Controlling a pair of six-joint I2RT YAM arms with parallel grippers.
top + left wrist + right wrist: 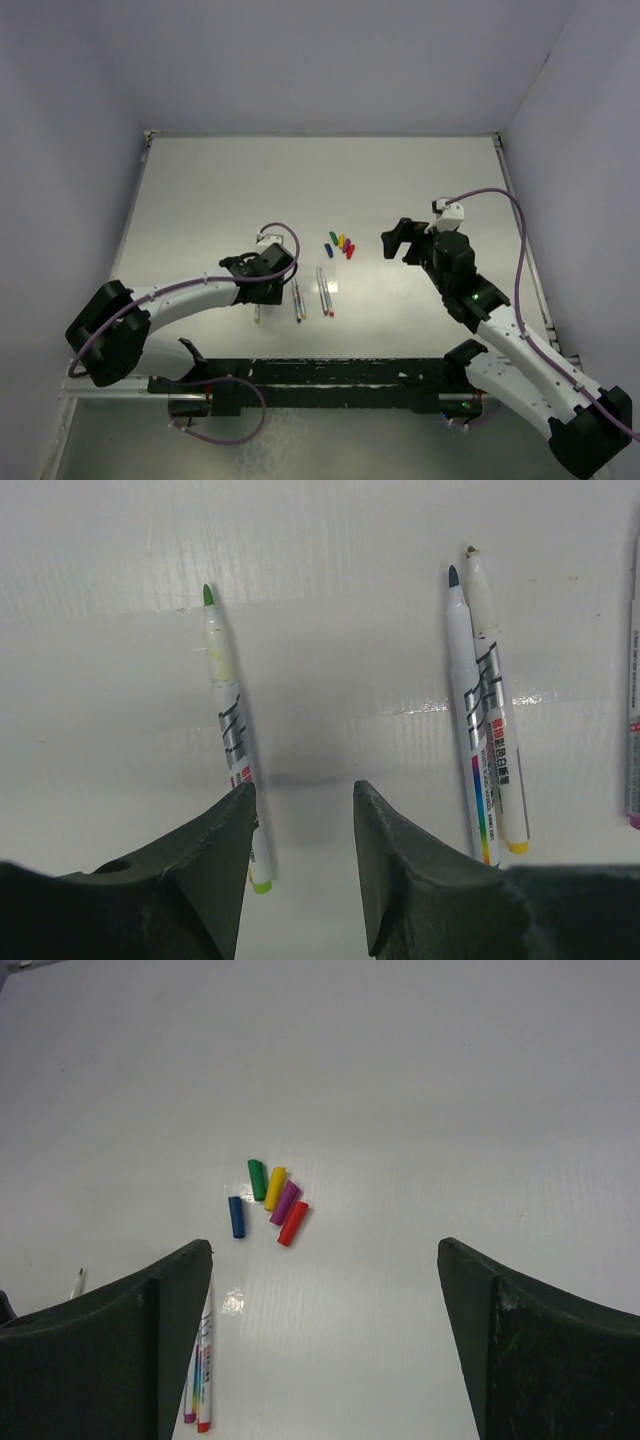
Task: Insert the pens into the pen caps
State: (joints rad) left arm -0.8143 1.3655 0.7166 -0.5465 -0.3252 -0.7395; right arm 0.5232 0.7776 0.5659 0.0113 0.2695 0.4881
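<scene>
My left pincer [303, 790] hovers half-spread and empty, the green pen [228, 710] lying just left of its gap, so closing here risks pinching air or rolling the pen away from the caps [268, 1200] clustered farther right.

The white table [200, 200] bears five uncapped pens [297, 302] and five small coloured caps [341, 243].
</scene>
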